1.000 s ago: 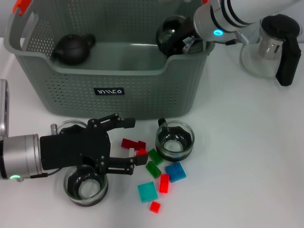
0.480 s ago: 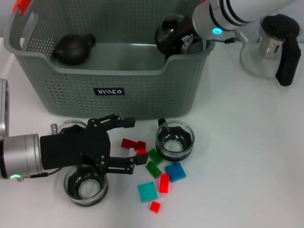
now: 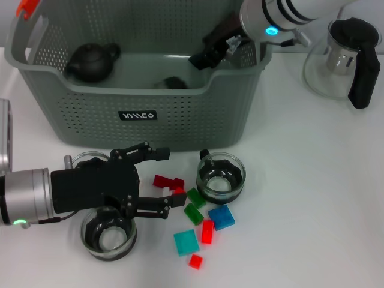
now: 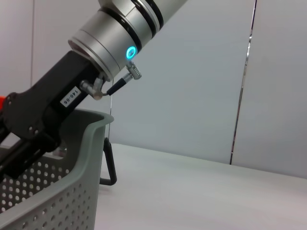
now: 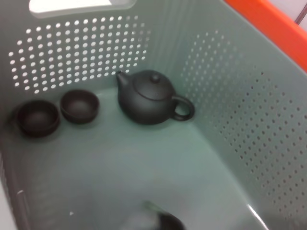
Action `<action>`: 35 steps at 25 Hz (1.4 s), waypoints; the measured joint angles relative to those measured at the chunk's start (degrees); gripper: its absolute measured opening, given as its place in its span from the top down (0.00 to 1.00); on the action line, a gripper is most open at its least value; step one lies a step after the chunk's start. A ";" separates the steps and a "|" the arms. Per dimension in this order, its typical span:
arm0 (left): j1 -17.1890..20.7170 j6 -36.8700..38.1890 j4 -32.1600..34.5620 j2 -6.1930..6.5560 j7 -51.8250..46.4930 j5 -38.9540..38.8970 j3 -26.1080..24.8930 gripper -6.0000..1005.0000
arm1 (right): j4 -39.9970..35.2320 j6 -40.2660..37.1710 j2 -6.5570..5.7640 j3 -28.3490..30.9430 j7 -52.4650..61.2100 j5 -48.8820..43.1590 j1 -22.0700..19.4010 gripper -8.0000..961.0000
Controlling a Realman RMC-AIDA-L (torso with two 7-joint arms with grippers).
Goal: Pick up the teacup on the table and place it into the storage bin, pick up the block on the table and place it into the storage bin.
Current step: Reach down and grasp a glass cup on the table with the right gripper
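- In the right end of the storage bin (image 3: 156, 114): right gripper (image 3: 207, 51) reaches down below the rim, fingers slightly open with nothing between them; a blurred dark shape, likely a released teacup (image 3: 173, 83), lies on the bin floor below and left of it
- Right wrist view: dark teapot (image 5: 151, 98) and two small dark cups (image 5: 57, 111) already on the bin floor
- Left gripper (image 3: 157, 183) well above the table, fingers spread, empty; in the head view a red block (image 3: 168, 181) shows between its fingertips, glass teacup (image 3: 221, 178) just beyond, second glass teacup (image 3: 108, 234) under the wrist
- Judged step: cup drop done on the right, left gripper idle
- Next move calls for the right gripper to withdraw from the bin while the left stays still
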 joint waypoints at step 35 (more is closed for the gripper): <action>0.25 0.01 0.03 0.29 0.05 -0.09 -0.69 0.06 | -58.81 -55.55 -1.15 9.33 -0.15 27.76 -30.74 0.27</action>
